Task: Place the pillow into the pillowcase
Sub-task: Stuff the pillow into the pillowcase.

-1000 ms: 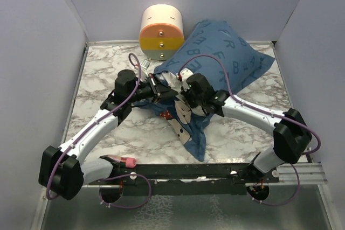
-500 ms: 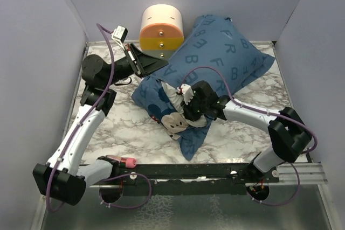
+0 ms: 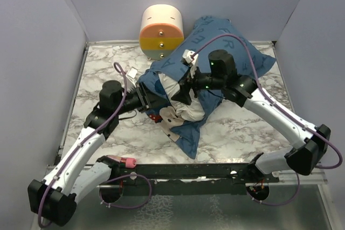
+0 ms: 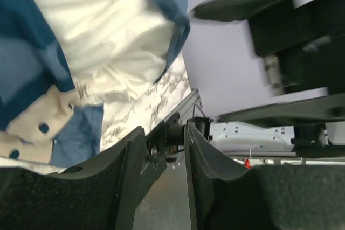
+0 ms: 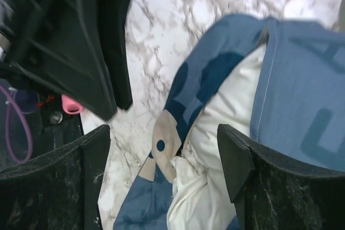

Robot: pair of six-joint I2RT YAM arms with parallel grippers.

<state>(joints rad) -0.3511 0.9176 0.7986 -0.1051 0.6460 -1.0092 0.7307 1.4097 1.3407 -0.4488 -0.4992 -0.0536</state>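
The blue lettered pillowcase (image 3: 226, 47) lies slantwise on the marble table (image 3: 108, 68), its mouth toward the front. The white pillow (image 3: 188, 109) fills it and bulges out of that mouth, bunched among folded-back blue cloth. My left gripper (image 3: 155, 100) hovers at the mouth's left side; in its wrist view the gripper (image 4: 163, 133) is open with a narrow empty gap, with pillow (image 4: 102, 25) and pillowcase (image 4: 21, 36) beyond. My right gripper (image 3: 180, 94) hovers over the mouth, open wide (image 5: 164, 144), holding nothing, above pillow (image 5: 226, 111) and pillowcase (image 5: 302, 79).
A cream-and-orange cylinder (image 3: 161, 32) stands at the back, touching the pillowcase's far left edge. Grey walls close in the table on three sides. A small pink piece (image 3: 128, 161) sits on the black rail at the near edge.
The left arm swung up to the back left, then came down beside the mouth with its jaws parted. The right gripper let go of the bunched cloth, opened and lifted back.
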